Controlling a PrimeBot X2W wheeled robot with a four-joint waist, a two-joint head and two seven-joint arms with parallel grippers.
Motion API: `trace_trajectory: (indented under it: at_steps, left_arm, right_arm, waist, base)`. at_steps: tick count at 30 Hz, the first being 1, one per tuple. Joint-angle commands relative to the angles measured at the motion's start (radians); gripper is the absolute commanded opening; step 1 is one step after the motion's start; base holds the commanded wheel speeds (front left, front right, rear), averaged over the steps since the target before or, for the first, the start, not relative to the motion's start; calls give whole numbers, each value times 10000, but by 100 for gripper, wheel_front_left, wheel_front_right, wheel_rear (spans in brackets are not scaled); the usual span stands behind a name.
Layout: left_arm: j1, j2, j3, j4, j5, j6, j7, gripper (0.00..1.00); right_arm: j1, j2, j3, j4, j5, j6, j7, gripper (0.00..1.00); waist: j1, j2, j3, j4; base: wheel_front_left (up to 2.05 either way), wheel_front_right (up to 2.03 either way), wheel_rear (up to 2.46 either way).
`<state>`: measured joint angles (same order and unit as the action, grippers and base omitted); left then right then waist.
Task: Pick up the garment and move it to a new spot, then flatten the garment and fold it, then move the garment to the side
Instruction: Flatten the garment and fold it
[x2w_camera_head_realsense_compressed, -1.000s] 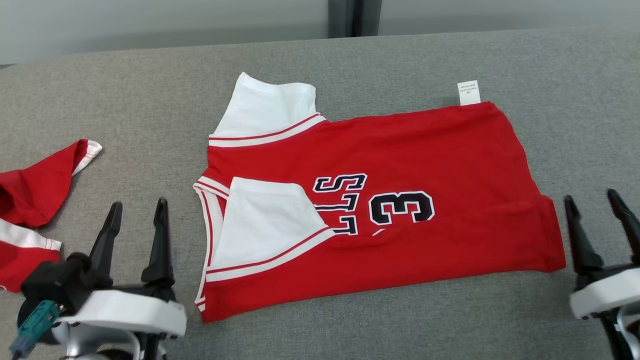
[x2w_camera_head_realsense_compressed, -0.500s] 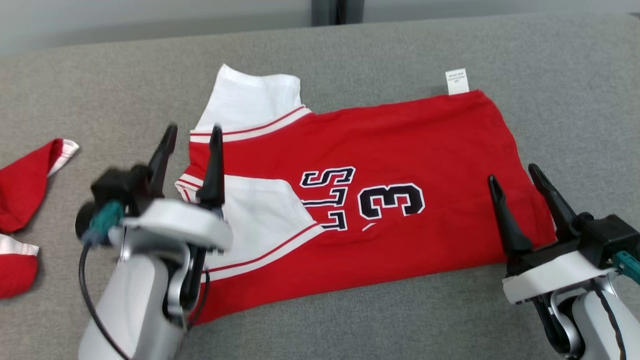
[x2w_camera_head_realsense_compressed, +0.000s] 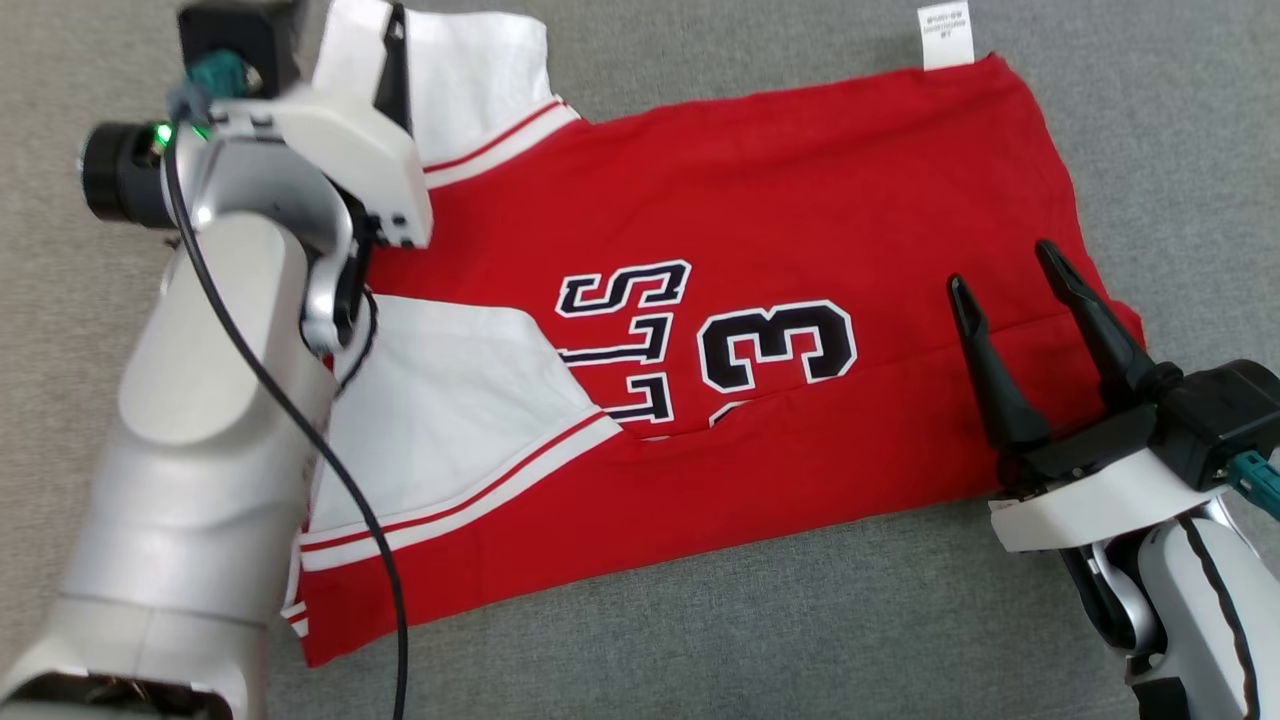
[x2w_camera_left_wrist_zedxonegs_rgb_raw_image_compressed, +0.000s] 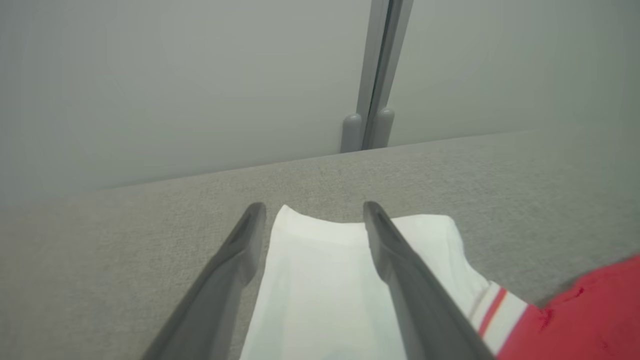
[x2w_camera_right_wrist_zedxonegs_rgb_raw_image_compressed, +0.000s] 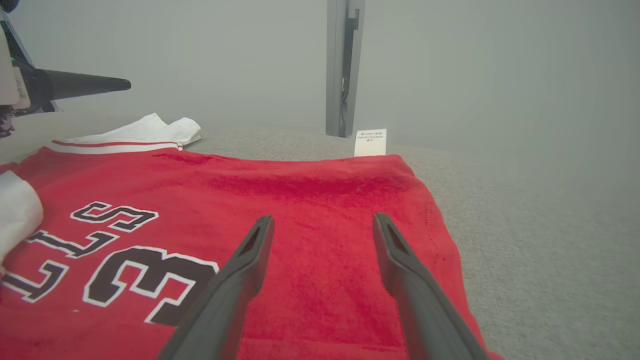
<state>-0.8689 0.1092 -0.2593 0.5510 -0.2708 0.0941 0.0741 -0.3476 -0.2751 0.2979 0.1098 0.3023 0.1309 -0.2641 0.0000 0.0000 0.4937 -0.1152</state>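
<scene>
1. Both arms have swung forward over the jersey (x2w_camera_head_realsense_compressed: 760, 230) since a moment ago: the left claw (x2w_camera_left_wrist_zedxonegs_rgb_raw_image_compressed: 312, 210) has gone from the near edge up to the far sleeve (x2w_camera_head_realsense_compressed: 470, 70), and the right claw (x2w_camera_head_realsense_compressed: 1002, 267) has come in over the hem end. The head has dipped too, so everything looks closer
2. From where I stand, the left claw is spread wide with nothing in it. One finger is over the far sleeve and the other over bare cloth beside it; I cannot tell whether either touches
3. The right claw is just as wide and empty, poised over the red fabric near the hem
4. The jersey lies flat in the middle of the surface (x2w_camera_head_realsense_compressed: 700, 640), turned sideways. Its neck is toward the robot's left and its hem toward the right. The near sleeve (x2w_camera_head_realsense_compressed: 450, 400) is folded in over the front, and a small label (x2w_camera_head_realsense_compressed: 945, 35) pokes out at the far edge
5. It looks light, soft and limp, so it should sag and its layers should slip. I would pinch the banded sleeve seam and the hem corner together
6. The surface is a grey woven covering with some grip, so dragging may bunch the cloth. Behind it stand pale wall panels (x2w_camera_left_wrist_zedxonegs_rgb_raw_image_compressed: 150, 75) joined by a darker post (x2w_camera_left_wrist_zedxonegs_rgb_raw_image_compressed: 375, 75)
</scene>
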Motion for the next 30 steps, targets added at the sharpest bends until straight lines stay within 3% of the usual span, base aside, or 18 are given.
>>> trace_trajectory:
  at_steps: [1, 8, 21, 22, 24, 30]
  left_arm:
    - [-714, 89, 44, 743, 100, 108, 252, 100]
    - [-2185, 284, 5, 2699, 254, 293, 574, 100]
    - [-3749, 394, -293, 5372, 306, -8, 944, 100]
    - [-3796, 362, -318, 5532, 261, -95, 1021, 75]
    - [-3880, 283, -394, 5784, 240, -295, 1146, 3]
    - [-4194, 166, -408, 5916, 67, -636, 517, 0]
  right_arm:
    - [-194, -127, 74, -83, -117, 1, 0, 100]
    - [-372, -119, 248, -116, -153, 1, 0, 100]
    - [-403, -75, 448, 151, -233, 1, 0, 100]
    - [-398, -74, 451, 157, -233, 1, 0, 100]
    - [-404, -74, 462, 173, -228, 1, 0, 100]
    - [-455, -103, 266, 186, -144, 1, 0, 100]
  waist:
    - [0, 0, 551, -257]
    - [0, 0, 930, -493]
    - [0, 0, 966, -800]
    - [0, 0, 953, -811]
    - [0, 0, 933, -829]
    - [0, 0, 841, -703]
  base:
    - [0, 0, 0]
    - [0, 0, 0]
    - [0, 0, 0]
    - [0, 0, 0]
    - [0, 0, 0]
    - [0, 0, 0]
